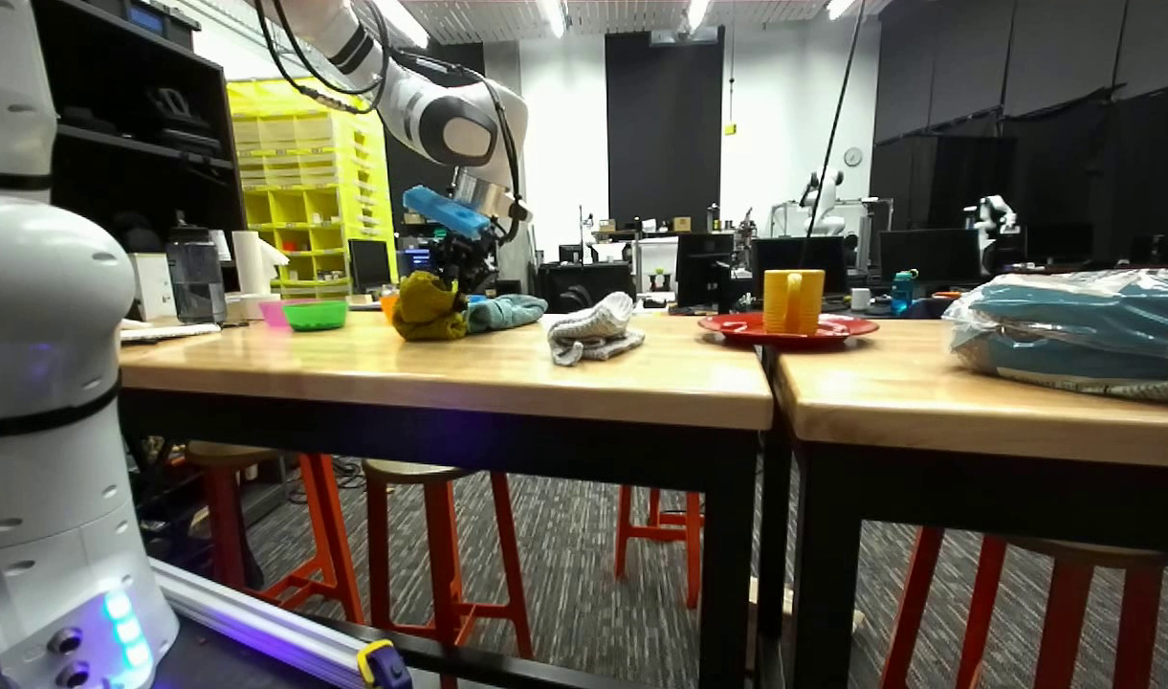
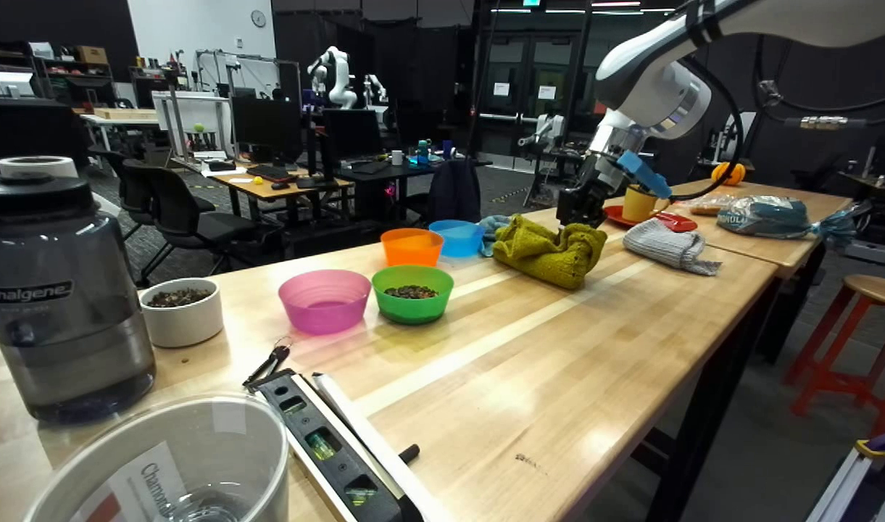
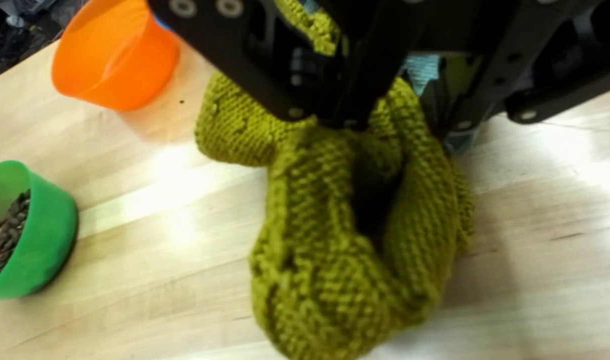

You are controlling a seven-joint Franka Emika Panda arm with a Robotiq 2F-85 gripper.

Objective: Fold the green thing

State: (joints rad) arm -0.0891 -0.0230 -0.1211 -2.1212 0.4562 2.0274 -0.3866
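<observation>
The green thing is a yellow-green knitted cloth (image 3: 329, 290), bunched in a floppy heap on the wooden table. Both exterior views show the cloth (image 2: 540, 257) standing up in rumpled folds, with a dark hollow between two of them in the wrist view. My gripper (image 3: 398, 131) points down into the top of the heap, its black fingers apart and a raised fold lying between them. In an exterior view the gripper (image 2: 581, 217) touches the cloth from above. The fingertips are partly hidden by the wool.
Orange (image 2: 412, 250), blue (image 2: 458, 241), green (image 2: 413, 312) and pink (image 2: 325, 308) bowls stand near the cloth. A pale blue cloth (image 1: 507, 312) lies right behind it. A grey-white cloth (image 1: 591, 330) and a red plate (image 1: 837, 331) with a yellow mug (image 1: 792, 301) are farther along.
</observation>
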